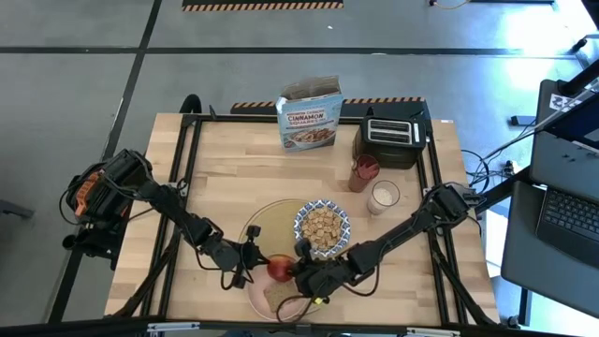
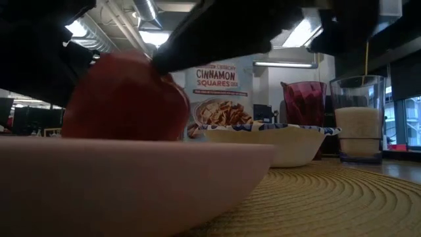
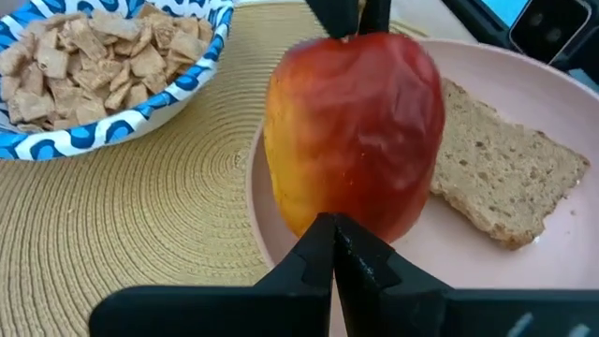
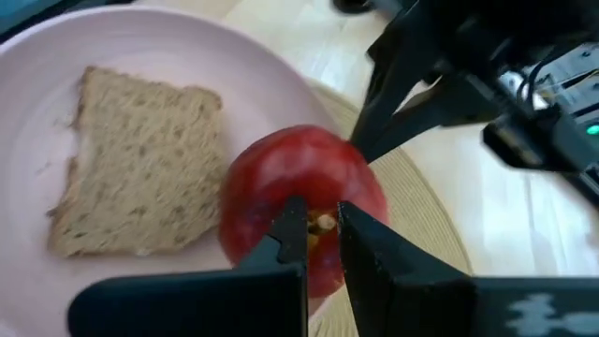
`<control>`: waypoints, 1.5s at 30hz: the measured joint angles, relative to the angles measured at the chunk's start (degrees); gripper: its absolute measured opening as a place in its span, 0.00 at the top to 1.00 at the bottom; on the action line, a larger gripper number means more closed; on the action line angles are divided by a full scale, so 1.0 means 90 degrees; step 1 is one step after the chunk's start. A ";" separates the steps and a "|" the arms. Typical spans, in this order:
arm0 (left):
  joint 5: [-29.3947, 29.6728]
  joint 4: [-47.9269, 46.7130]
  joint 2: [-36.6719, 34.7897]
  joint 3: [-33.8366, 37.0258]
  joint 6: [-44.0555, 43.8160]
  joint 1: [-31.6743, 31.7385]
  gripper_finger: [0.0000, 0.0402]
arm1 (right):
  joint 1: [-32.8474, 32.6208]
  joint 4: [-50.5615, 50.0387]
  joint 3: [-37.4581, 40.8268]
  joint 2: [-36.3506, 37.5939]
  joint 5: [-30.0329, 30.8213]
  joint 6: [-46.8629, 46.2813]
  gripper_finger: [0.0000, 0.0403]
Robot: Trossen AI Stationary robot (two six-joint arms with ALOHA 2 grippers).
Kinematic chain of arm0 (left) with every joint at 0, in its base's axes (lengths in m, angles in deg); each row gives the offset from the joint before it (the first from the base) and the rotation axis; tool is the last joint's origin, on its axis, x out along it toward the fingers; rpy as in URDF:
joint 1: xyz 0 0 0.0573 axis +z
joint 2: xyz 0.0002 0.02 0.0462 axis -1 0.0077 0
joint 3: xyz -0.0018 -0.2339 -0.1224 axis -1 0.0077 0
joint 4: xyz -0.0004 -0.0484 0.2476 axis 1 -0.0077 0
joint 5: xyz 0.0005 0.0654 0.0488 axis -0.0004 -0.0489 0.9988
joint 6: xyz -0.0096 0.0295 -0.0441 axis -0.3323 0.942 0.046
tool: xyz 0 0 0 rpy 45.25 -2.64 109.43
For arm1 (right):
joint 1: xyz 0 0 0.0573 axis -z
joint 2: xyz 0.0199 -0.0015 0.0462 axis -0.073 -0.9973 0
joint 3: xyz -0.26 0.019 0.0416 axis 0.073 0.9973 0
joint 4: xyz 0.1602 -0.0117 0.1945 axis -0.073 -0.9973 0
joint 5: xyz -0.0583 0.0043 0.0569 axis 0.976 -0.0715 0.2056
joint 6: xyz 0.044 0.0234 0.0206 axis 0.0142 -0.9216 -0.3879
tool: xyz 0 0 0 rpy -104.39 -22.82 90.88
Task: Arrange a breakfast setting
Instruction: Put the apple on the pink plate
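Note:
The red apple sits at the far rim of the pink plate, beside the toast slice. The plate lies on the near part of the tan placemat, next to the patterned bowl of cereal. The milk glass and red cup stand on the table at the far right. My left gripper is shut, at the apple's left side. My right gripper is closed at the apple's stem end. In the low view the plate's rim hides the apple's underside. My left gripper touches the apple's side that faces the table's left with its shut fingertips. The fingers come slanting down from the table's left. My right gripper pinches the apple's stem between its two fingertips. The fingers come slanting down from the table's right. The apple is over the plate's rim.
The blue cereal box and the black toaster stand at the table's far edge. Both arms cross low over the near part of the table. Bare wood lies left of the placemat.

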 joint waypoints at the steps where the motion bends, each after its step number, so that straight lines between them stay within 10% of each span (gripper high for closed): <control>1: -0.0021 -0.0024 0.0000 0.0000 -0.0002 0.0000 1.00 | 0.0011 0.0069 -0.0002 0.0000 -0.0024 0.0052 0.92; 45: -0.0024 -0.0285 0.0005 -0.0015 -0.0015 0.0007 1.00 | 0.0314 0.0775 -0.0307 -0.0007 -0.0763 0.0820 0.92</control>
